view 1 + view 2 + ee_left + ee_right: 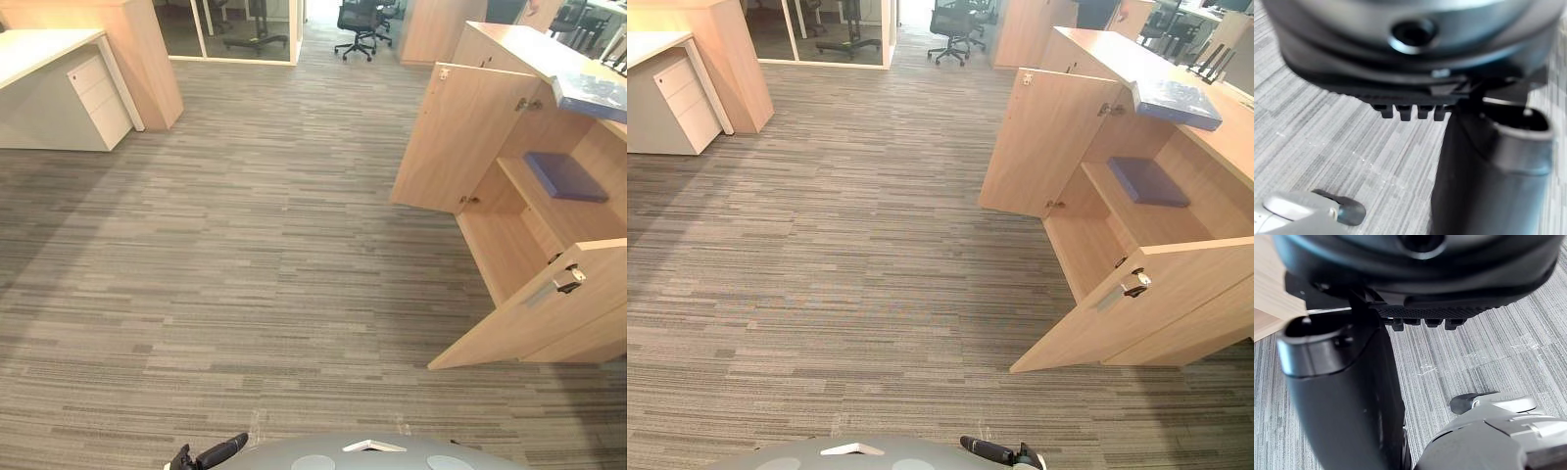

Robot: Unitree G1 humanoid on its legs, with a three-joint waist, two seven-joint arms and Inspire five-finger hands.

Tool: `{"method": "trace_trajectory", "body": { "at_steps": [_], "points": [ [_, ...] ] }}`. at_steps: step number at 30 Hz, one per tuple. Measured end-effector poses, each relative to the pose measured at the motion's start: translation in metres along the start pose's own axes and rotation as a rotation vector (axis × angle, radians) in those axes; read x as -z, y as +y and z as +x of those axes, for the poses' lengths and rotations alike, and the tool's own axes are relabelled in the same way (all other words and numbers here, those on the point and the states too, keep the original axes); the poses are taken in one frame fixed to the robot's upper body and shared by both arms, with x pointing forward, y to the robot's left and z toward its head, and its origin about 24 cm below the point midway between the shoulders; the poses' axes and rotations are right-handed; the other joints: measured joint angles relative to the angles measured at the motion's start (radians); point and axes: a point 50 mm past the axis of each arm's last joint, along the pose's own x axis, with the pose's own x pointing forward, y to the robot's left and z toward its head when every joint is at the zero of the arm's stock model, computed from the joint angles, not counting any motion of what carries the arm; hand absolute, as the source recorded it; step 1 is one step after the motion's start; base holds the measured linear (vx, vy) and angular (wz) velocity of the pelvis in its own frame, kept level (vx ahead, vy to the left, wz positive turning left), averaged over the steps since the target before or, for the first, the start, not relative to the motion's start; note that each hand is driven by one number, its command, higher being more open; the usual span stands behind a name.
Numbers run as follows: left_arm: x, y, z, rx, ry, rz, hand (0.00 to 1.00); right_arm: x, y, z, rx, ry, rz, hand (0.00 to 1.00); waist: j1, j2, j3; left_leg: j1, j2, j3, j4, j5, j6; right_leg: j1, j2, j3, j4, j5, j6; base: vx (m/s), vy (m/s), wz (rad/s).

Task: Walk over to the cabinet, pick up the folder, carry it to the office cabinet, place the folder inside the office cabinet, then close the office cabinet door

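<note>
Approaching is judged the step in hand, and a turn toward the open office cabinet [460,137] at the right is called for, where a blue folder [565,176] is seen on the shelf and a second folder [593,96] on top. The left hand [220,451] and the right hand [989,450] are held low at the bottom edge, fingers relaxed and empty.

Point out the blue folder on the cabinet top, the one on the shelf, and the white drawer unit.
Top folder [1176,102]: right eye view, cover centre.
Shelf folder [1148,181]: right eye view, cover centre.
White drawer unit [98,98]: left eye view, middle drawer front.
</note>
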Motion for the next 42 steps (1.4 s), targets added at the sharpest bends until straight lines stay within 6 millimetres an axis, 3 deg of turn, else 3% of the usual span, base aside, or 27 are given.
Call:
{"method": "trace_trajectory", "body": {
  "at_steps": [9, 42],
  "points": [
    [-0.0015, -0.0009, -0.0001, 0.002, -0.012, 0.012, 1.0, -0.0019, 0.0006, 0.0002, -0.001, -0.006, 0.001, 1.0, -0.001, 0.002, 0.008, -0.001, -0.008, 0.001, 0.0, -0.008, 0.007, 0.016, -0.01, -0.019, -0.032, 0.015, 0.014, 0.02, 0.01, 0.01],
    [-0.0073, -0.0042, 0.001, 0.038, -0.028, 0.023, 1.0, -0.0073, 0.0021, 0.0008, -0.007, -0.018, 0.013, 1.0, 0.0, -0.004, 0.037, 0.001, -0.013, 0.002, 0.0, -0.004, 0.012, 0.03, -0.011, -0.028, -0.044, 0.022, 0.013, -0.01, -0.01, 0.0]
  ]
}}
